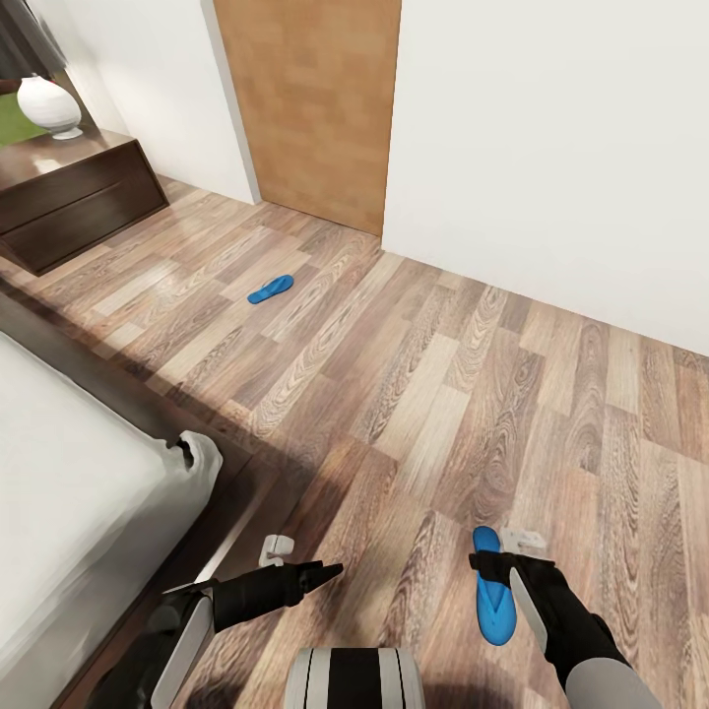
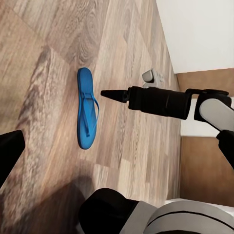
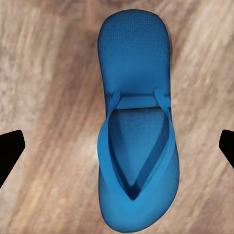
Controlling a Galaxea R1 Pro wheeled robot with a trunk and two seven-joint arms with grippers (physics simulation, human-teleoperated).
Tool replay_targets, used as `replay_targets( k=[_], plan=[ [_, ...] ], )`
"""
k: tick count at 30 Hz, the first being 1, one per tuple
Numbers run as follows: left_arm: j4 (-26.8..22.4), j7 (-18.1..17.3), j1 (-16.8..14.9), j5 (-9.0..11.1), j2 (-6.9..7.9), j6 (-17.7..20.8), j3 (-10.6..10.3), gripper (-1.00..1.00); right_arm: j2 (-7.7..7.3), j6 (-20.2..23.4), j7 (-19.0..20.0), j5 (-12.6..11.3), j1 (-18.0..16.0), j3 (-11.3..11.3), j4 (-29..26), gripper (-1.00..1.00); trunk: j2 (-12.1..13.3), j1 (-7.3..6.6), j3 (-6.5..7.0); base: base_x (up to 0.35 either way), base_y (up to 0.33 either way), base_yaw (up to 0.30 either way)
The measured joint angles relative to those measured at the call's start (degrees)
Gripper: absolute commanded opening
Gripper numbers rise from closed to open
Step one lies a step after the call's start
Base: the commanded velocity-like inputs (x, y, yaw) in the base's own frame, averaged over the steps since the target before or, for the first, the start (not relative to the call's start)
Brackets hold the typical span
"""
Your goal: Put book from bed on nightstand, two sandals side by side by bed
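Pale grey-white mattress of the bed [image 1: 59, 483] fills the head view's left edge, its dark wood frame running along the plank floor [image 1: 414, 374], and beyond its far end a dark brown nightstand [image 1: 69, 197] stands with a white vase [image 1: 47, 104] on top. Just right of the bed's near corner the left gripper [image 1: 320, 573] points across the floor, its dark fingers spread wide open and holding nothing. Farther off, in the open floor before the brown wooden door [image 1: 310, 98], one blue sandal [image 1: 270, 289] lies flat, well apart from the bed. Toward the right, the second sandal [image 1: 491, 583] lies strap-up on the planks just beside the right gripper [image 1: 492, 566], which hangs over it. The right wrist view looks straight down on this sandal [image 3: 136, 146], with the two black fingertips [image 3: 9, 151] spread wide at either side, clear of it and touching nothing. The left wrist view shows the same sandal [image 2: 87, 108] on the floor, the right arm's pointed finger above its strap.
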Motion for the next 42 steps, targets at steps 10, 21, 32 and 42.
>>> replay_targets(
  k=[10, 21, 32, 42],
  plan=[
    [0.0, 0.02, 0.0, 0.07, -0.07, 0.04, -0.08, 1.0, -0.06, -0.02, -0.06, 0.02, 0.0, 0.01, 0.03, 1.0, -0.12, 0.23, -1.99, 0.0, 0.0, 0.0],
    [0.0, 0.02, 0.0, 0.08, -0.07, 0.04, -0.09, 1.0, -0.07, -0.02, -0.06, -0.01, 0.01, 0.0, 0.03, 1.0, -0.27, 0.52, -4.43, 0.0, 0.0, 0.0],
    [0.0, 0.02, 0.0, 0.09, -0.07, 0.04, -0.09, 1.0, 0.0, -0.02, -0.06, -0.01, 0.0, 0.0, 0.03, 1.0, -0.4, 0.77, -6.65, 0.0, 0.0, 0.0],
    [0.0, 0.02, 0.0, 0.09, -0.07, 0.04, -0.09, 1.0, 0.01, -0.02, -0.06, -0.01, 0.0, 0.0, 0.03, 1.0, -0.4, 0.77, -6.65, 0.0, 0.0, 0.0]
  ],
)
